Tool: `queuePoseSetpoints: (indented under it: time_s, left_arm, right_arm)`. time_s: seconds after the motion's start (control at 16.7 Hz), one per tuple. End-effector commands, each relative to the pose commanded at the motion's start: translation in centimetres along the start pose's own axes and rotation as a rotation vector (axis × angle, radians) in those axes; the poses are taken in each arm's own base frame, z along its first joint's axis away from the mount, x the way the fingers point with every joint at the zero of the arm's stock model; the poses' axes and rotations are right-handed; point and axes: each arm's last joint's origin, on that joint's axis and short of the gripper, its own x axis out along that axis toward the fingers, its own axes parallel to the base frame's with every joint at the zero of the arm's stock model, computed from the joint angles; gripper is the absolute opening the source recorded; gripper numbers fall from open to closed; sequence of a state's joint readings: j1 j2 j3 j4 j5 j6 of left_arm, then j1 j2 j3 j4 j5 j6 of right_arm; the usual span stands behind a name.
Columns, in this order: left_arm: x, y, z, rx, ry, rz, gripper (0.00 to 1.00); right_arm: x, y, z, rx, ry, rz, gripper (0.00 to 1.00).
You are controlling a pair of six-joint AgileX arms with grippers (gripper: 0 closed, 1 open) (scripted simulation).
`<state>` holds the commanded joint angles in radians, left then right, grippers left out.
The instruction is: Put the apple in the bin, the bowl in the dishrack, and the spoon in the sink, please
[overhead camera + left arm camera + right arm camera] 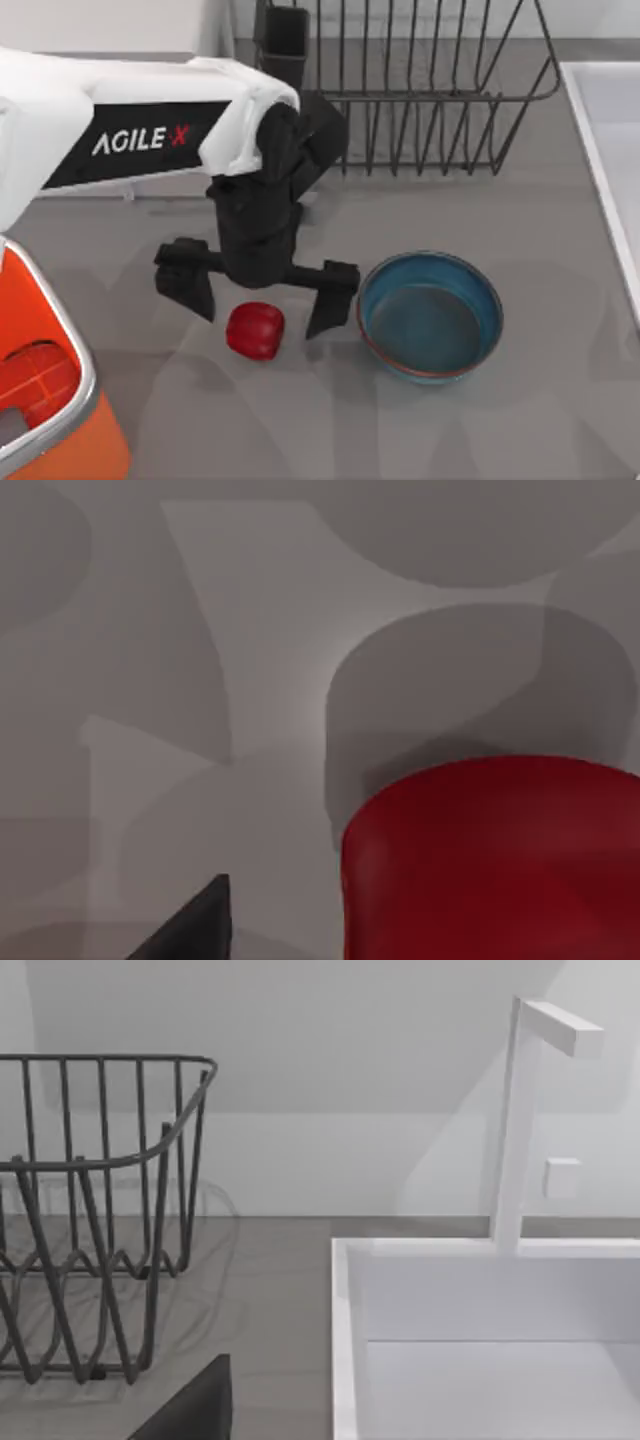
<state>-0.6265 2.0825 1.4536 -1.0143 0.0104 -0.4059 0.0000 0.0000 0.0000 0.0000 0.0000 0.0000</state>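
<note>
Grey table [560, 330]: left claw [258, 297] spread wide over apple [256, 330]; right wrist faces sink [480, 1360].

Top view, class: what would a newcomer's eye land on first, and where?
The left pincer hangs open over the red apple near the table's middle, a finger on either side. Right of it sits the blue bowl, and the orange bin glows at the lower left corner.
</note>
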Motion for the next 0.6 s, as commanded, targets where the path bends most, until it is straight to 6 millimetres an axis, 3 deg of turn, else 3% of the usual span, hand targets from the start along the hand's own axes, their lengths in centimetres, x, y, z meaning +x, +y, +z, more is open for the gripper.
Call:
queuePoseSetpoints:
  time_s: [0.18, 0.42, 0.6]
  left_arm:
    - [2.5, 0.0, -0.2, 0.0, 0.006, 0.003, 1.0]
    - [2.7, 0.0, -0.2, 0.0, 0.008, 0.004, 1.0]
    - [2.7, 0.0, -0.2, 0.0, 0.008, 0.004, 0.77]
  right_arm:
    - [0.0, 0.0, 0.0, 0.0, 0.0, 0.0, 1.0]
    - [0.0, 0.0, 0.0, 0.0, 0.0, 0.0, 1.0]
    - [0.0, 0.0, 0.0, 0.0, 0.0, 0.0, 1.0]
